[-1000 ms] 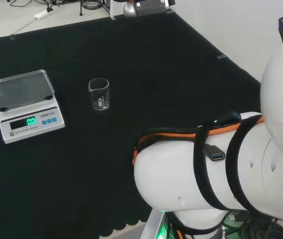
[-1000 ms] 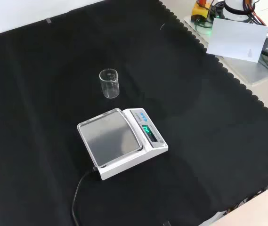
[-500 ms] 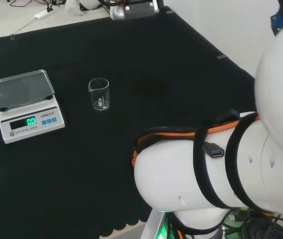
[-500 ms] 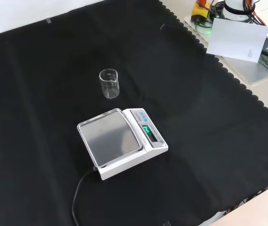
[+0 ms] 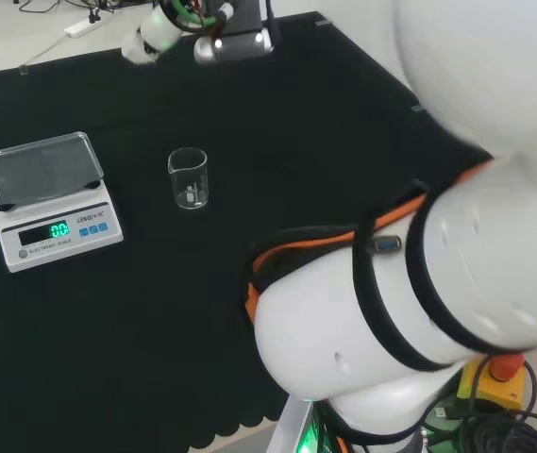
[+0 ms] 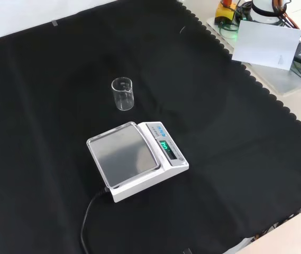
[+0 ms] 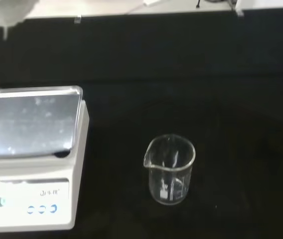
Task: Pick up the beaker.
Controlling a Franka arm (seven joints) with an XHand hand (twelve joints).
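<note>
Since a second ago the arm's big white links have swung up and across the right of the head view, while the beaker and the scale have stayed where they were. Of the hand [image 7: 4,12], a blurred white part shows at one corner of the wrist view — whether its fingers are apart or together cannot be told.

Out from there, the beaker [image 5: 188,178] stands upright on the black cloth [image 5: 296,123], clear and apparently empty, untouched, with its spout turned toward the scale [image 5: 49,198] in the wrist view. In the head view the scale sits just left of it, apart, its display lit green. In the front view the beaker [image 6: 122,93] stands beyond the scale [image 6: 137,160] — a black cable [image 6: 89,219] trails from the scale's near end.
</note>
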